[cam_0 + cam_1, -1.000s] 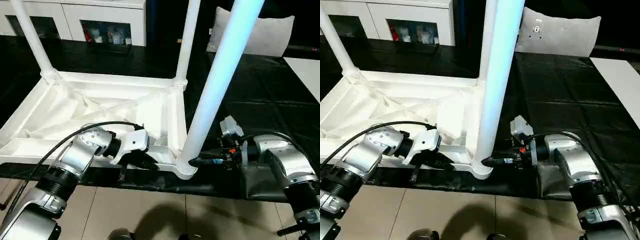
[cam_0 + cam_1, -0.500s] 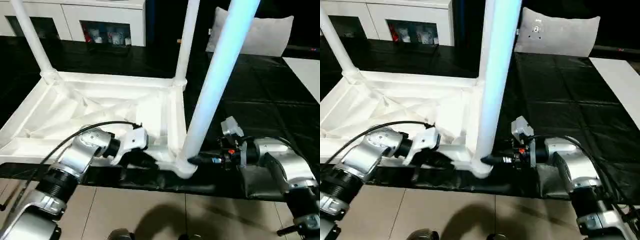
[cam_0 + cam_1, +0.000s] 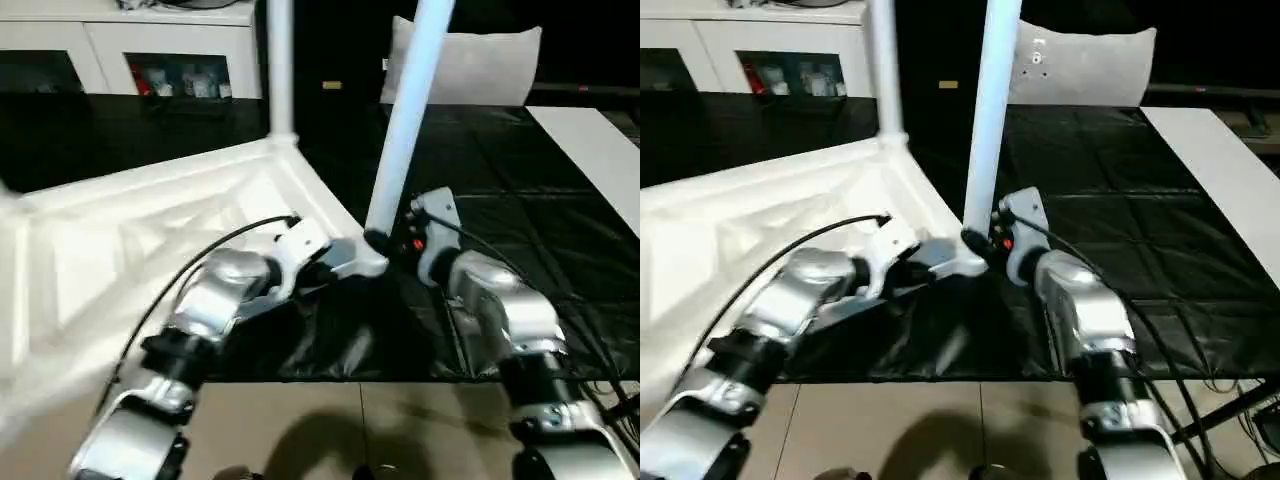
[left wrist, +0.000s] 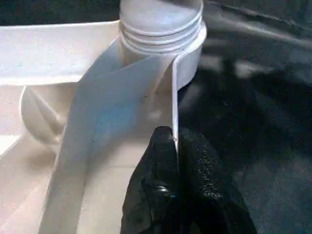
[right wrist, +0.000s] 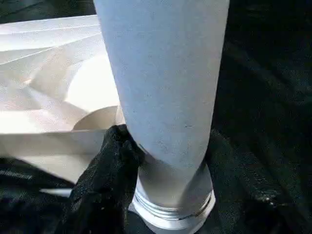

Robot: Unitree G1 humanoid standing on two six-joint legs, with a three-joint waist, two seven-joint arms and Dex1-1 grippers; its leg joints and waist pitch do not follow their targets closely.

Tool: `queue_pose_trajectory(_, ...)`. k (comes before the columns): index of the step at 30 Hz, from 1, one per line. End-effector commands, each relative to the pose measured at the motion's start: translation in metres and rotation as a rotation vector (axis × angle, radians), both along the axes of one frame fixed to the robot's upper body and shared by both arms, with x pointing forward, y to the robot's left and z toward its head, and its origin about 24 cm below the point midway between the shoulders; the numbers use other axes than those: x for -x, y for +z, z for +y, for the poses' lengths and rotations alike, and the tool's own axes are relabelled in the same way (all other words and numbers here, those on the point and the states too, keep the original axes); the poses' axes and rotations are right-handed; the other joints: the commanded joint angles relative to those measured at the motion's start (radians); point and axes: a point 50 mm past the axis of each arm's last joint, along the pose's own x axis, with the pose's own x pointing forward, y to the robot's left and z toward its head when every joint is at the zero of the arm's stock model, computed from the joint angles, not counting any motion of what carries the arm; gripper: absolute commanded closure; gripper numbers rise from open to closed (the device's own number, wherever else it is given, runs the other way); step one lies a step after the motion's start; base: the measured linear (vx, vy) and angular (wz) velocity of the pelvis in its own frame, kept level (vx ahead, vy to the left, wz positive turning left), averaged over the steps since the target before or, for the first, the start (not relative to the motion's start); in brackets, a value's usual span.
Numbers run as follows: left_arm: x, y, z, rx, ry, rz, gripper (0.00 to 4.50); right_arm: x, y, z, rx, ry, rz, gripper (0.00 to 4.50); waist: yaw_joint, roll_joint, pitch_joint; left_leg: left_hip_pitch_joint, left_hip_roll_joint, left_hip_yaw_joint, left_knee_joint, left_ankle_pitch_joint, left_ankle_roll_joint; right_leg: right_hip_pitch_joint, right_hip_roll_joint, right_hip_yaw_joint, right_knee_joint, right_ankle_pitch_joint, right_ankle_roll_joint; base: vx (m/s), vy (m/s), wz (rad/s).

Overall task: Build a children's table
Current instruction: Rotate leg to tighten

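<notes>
The children's table lies upside down on the black cloth, ribbed underside up. A white leg rises from its near corner socket, where the threads show. Another leg stands at the far corner. My left gripper is shut on the thin rim wall just beside that near socket. From the other side, my right gripper is closed around the base of the near leg, with one black finger pressed against it.
The black cloth covers the platform, whose front edge drops to tiled floor. A white cabinet and a grey pillow stand behind. A white surface lies at the far right. A black cable loops over my left forearm.
The view has shifted, and the table has also swung: the held corner and both grippers now sit farther from me, and the table's left side blurs. Both grips stay as they were.
</notes>
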Motion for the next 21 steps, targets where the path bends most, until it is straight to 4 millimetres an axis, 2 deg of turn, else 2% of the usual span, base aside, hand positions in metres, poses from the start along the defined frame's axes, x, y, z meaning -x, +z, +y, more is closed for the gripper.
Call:
queue_pose_trajectory(1,0.001,0.020,-0.031,0.071,-0.100,-0.063,4.50,0.010,-0.019,0.027,-0.001,0.116,0.083,2.26,0.008,-0.004,-0.076,0.001,0.029,-0.011,-0.062,-0.214,0.028,0.048,-0.076,0.042,-0.075,-0.358,-0.141,0.000,0.000,0.00)
queue_pose_trajectory(3,0.002,0.020,-0.026,0.069,-0.113,-0.068,4.50,0.011,-0.014,0.022,-0.026,0.137,0.050,1.89,0.013,-0.004,-0.076,-0.002,0.029,-0.009,-0.061,-0.189,0.038,0.053,-0.077,0.043,-0.068,-0.299,-0.162,0.000,0.000,0.00)
queue_pose_trajectory(6,0.002,0.018,-0.017,0.062,-0.128,-0.070,4.50,0.012,-0.010,0.012,-0.039,0.153,0.020,1.71,0.016,-0.001,-0.076,-0.001,0.030,-0.009,-0.062,-0.185,0.045,0.055,-0.077,0.043,-0.065,-0.276,-0.174,0.000,0.000,0.00)
queue_pose_trajectory(9,0.003,0.015,-0.009,0.038,-0.141,-0.071,4.50,0.013,-0.008,0.003,-0.036,0.163,0.005,1.41,0.017,-0.001,-0.078,0.000,0.031,-0.008,-0.060,-0.186,0.048,0.055,-0.078,0.044,-0.066,-0.277,-0.176,0.000,0.000,0.00)
queue_pose_trajectory(11,0.004,0.013,0.002,0.010,-0.183,-0.066,4.50,0.018,-0.006,-0.013,-0.017,0.217,-0.016,1.32,0.021,-0.003,-0.078,0.001,0.032,-0.008,-0.060,-0.191,0.051,0.056,-0.079,0.043,-0.067,-0.290,-0.171,0.000,0.000,0.00)
queue_pose_trajectory(14,0.004,0.013,0.009,-0.019,-0.212,-0.064,4.50,0.020,-0.004,-0.024,0.005,0.260,-0.029,1.00,0.026,-0.003,-0.077,0.001,0.032,-0.006,-0.059,-0.194,0.054,0.055,-0.078,0.043,-0.068,-0.299,-0.168,0.000,0.000,0.00)
queue_pose_trajectory(17,0.005,0.013,0.021,-0.065,-0.298,-0.073,4.50,0.024,0.003,-0.039,0.019,0.326,-0.062,0.66,0.037,-0.003,-0.077,0.004,0.035,-0.007,-0.060,-0.202,0.053,0.052,-0.079,0.044,-0.069,-0.318,-0.161,0.000,0.000,0.00)
queue_pose_trajectory(21,0.010,0.017,0.030,-0.076,-0.407,-0.051,4.50,0.031,0.010,-0.050,0.055,0.459,-0.086,0.59,0.046,-0.002,-0.078,0.004,0.038,-0.007,-0.059,-0.196,0.054,0.053,-0.079,0.043,-0.063,-0.291,-0.176,0.000,0.000,0.00)
